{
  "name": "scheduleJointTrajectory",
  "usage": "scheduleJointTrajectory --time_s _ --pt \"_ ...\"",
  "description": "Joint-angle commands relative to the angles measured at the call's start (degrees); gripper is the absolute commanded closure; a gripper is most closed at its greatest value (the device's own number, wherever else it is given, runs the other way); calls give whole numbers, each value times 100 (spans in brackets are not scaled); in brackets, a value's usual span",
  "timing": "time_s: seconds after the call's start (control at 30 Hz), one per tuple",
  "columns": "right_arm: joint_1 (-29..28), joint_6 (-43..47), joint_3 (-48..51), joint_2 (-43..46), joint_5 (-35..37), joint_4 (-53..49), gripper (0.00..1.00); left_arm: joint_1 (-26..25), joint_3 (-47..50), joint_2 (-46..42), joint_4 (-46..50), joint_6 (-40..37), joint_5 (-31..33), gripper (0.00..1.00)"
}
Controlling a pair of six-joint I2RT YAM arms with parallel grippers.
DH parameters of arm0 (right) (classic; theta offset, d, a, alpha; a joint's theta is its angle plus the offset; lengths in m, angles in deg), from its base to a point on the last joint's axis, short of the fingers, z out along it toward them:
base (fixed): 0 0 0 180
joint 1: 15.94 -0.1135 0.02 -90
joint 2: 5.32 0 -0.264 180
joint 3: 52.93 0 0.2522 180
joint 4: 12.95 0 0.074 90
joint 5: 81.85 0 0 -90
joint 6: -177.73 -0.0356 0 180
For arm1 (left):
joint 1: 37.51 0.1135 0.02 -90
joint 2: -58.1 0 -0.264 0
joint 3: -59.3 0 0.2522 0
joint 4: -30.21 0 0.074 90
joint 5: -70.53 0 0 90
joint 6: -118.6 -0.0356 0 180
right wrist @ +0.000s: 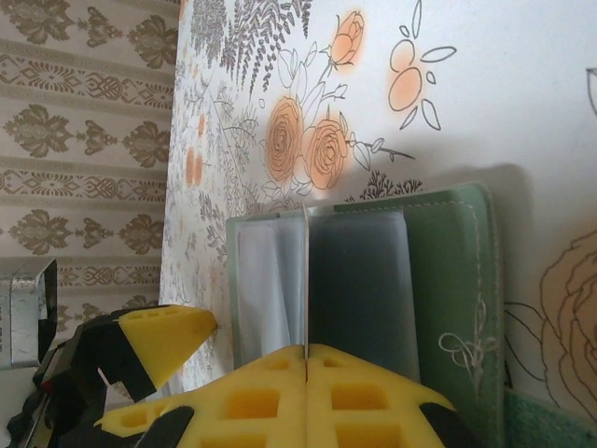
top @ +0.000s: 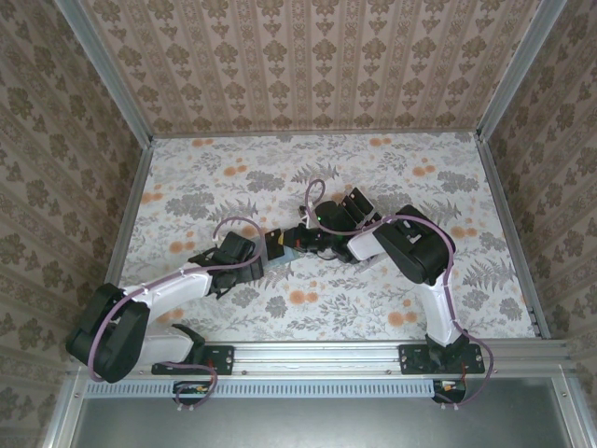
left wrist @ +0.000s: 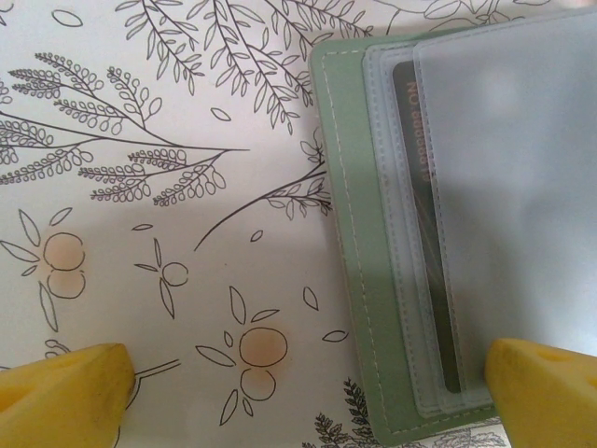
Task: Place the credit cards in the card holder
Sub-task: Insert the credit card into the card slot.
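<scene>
Item: card holder (left wrist: 359, 280), sage-green, lying open on the floral surface (left wrist: 140, 261), right half of the left wrist frame.

Contents: one dark credit card (left wrist: 422, 233) lodged in a clear sleeve.

left tool (left wrist: 303, 397): released, one finger over the surface, the other over the sleeves.

right tool (right wrist: 306, 373): clenched on a thin sheet (right wrist: 305, 280) seen edge-on above the sleeves; whether it is a card or a sleeve leaf cannot be told.

Status: judged partly done, with at least one card in.

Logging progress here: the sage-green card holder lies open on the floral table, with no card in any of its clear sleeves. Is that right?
Not quite. The card holder does lie open on the floral table, but a dark card already sits in one clear sleeve, as the left wrist view shows.
</scene>
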Motion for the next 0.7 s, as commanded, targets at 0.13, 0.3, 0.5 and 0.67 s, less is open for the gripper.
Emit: scheduleJointTrajectory --time_s 0.13,0.3,0.5,0.67 --pt "-49 -159 118 -99 -162 323 100 -47 105 -21 381 224 119 0" --pt "-44 -211 85 -83 -153 374 100 -65 128 -305 711 400 302 0" --pt "-49 -257 37 -125 -153 398 100 -65 136 -285 712 435 296 0" --pt "-58 -299 0 -170 -154 434 100 -74 125 -241 693 438 301 0"
